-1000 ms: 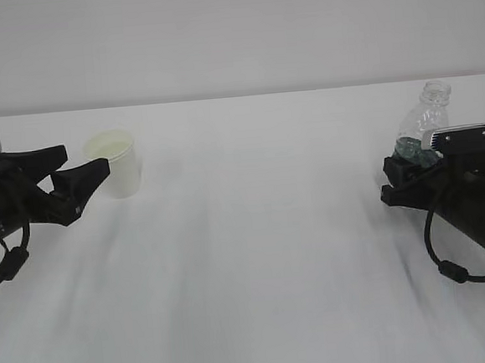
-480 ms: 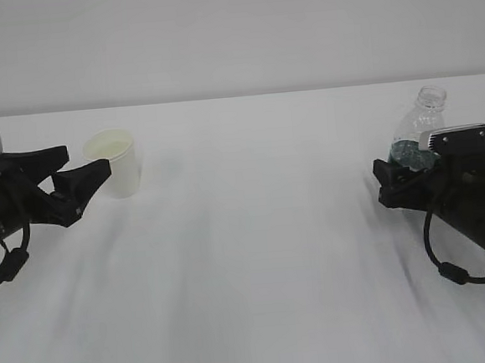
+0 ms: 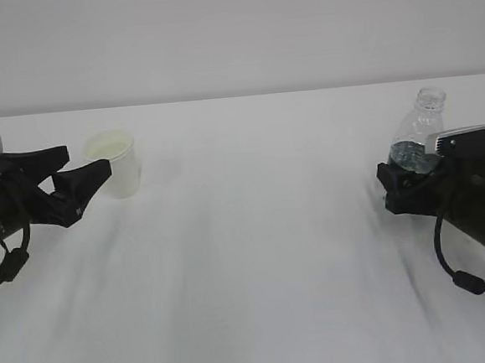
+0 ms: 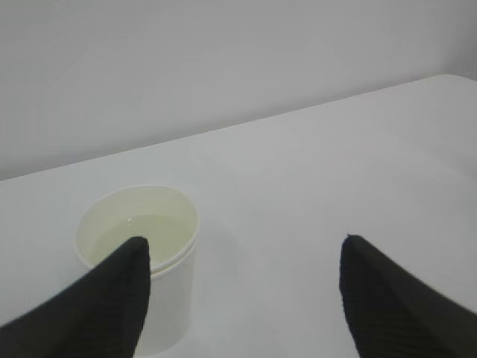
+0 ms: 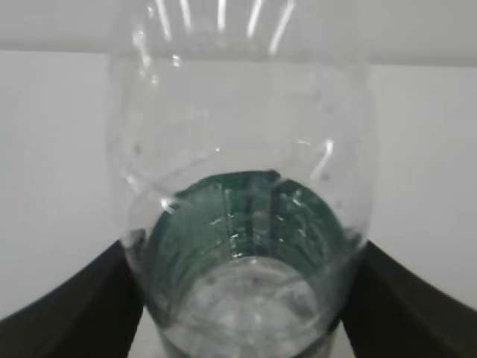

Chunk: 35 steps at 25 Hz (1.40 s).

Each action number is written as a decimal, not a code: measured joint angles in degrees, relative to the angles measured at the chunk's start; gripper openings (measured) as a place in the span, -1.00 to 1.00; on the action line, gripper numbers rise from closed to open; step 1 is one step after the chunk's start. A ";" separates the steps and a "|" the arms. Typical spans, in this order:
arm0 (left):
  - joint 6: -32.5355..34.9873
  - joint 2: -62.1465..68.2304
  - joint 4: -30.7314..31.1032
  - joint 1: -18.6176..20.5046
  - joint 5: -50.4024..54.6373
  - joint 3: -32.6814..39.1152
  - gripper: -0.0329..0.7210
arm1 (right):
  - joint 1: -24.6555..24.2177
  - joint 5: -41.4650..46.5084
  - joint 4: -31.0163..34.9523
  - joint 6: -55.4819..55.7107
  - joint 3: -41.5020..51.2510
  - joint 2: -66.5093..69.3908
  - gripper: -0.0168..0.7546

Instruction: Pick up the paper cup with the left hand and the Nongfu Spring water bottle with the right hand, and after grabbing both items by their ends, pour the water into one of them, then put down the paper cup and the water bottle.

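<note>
L hand (image 3: 82, 187) sits at the far left of the table (image 3: 257, 256), jaws wide apart and holding nothing. In the L wrist view the paper cup (image 4: 141, 257) stands upright w/ pale liquid inside, just beyond the left fingertip (image 4: 123, 287); can't tell if that tip touches the cup wall. The other tip is well clear to the right.

R hand (image 3: 407, 187) is at the far right. Nongfu Spring water bottle (image 3: 419, 134) stands between its fingers, neck up, no cap, green label low down. R wrist view: the bottle fills the gap, fingers (image 5: 71, 309) flank both sides; gripping or merely beside it, can't tell.
</note>
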 joint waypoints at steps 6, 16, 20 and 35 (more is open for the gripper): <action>-2.02 0.00 0.12 0.00 0.00 0.00 0.59 | 0.00 -0.11 0.76 -0.43 5.55 -5.46 0.54; -8.14 -6.68 2.25 0.00 0.00 0.69 0.59 | 0.00 -0.11 1.25 1.24 19.88 -20.79 0.54; -11.21 -13.59 2.25 0.00 0.14 2.05 0.59 | 0.00 -0.11 2.22 2.92 25.89 -30.40 0.54; -18.87 -45.03 2.65 0.00 24.89 3.59 0.59 | 0.00 2.99 3.27 7.42 32.53 -50.80 0.54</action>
